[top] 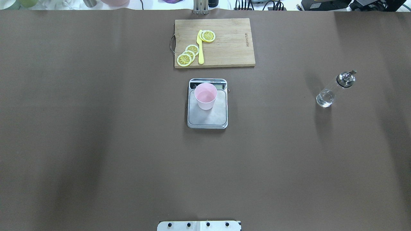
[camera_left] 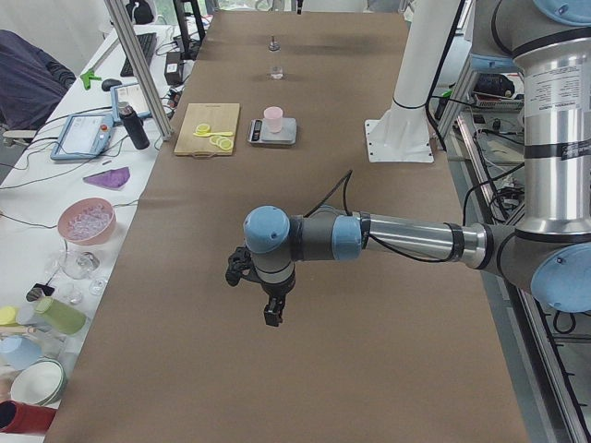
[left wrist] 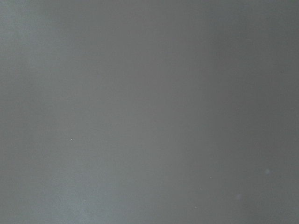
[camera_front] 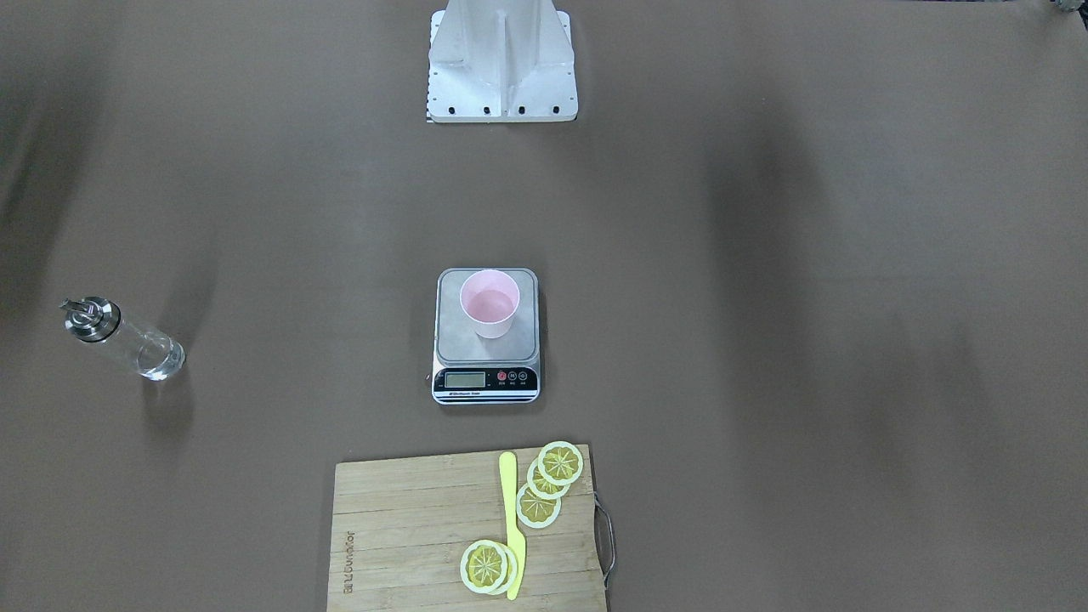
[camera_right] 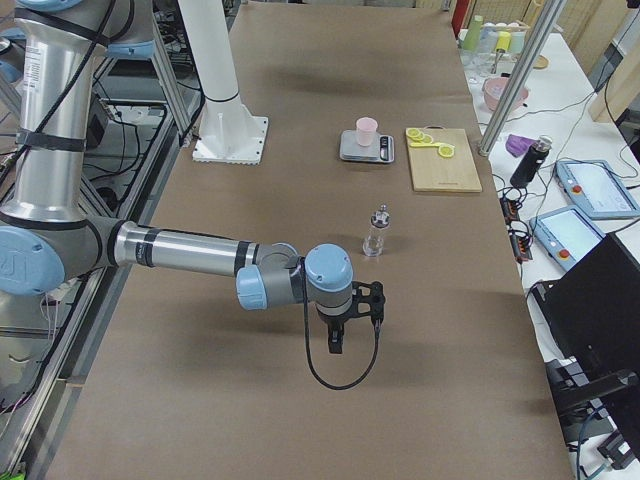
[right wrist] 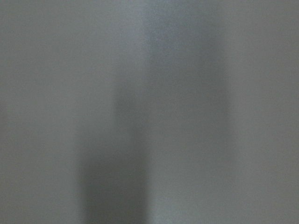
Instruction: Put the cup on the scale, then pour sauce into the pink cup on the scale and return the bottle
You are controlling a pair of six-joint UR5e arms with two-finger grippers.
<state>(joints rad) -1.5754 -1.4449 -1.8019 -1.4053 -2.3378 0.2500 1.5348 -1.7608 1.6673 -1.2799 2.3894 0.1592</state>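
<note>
The pale pink cup (camera_front: 490,303) (top: 205,96) stands upright on the grey platform of the scale (camera_front: 450,338) (top: 208,118) at the table's middle. The clear bottle (camera_front: 127,340) (top: 334,89) stands upright far off on the robot's right side, with its silver spout on top and a little clear sauce low inside. My left gripper (camera_left: 271,314) hangs over bare table near the left end. My right gripper (camera_right: 335,345) hangs short of the bottle (camera_right: 376,232). Neither holds anything I can see, and I cannot tell whether they are open or shut. Both wrist views show only blurred table surface.
A wooden cutting board (camera_front: 408,544) (top: 231,45) with lemon slices (camera_front: 544,484) and a yellow knife (camera_front: 512,527) lies just beyond the scale. The robot's white base (camera_front: 501,59) stands at the near edge. Benches with bowls, cups and tablets line the far side.
</note>
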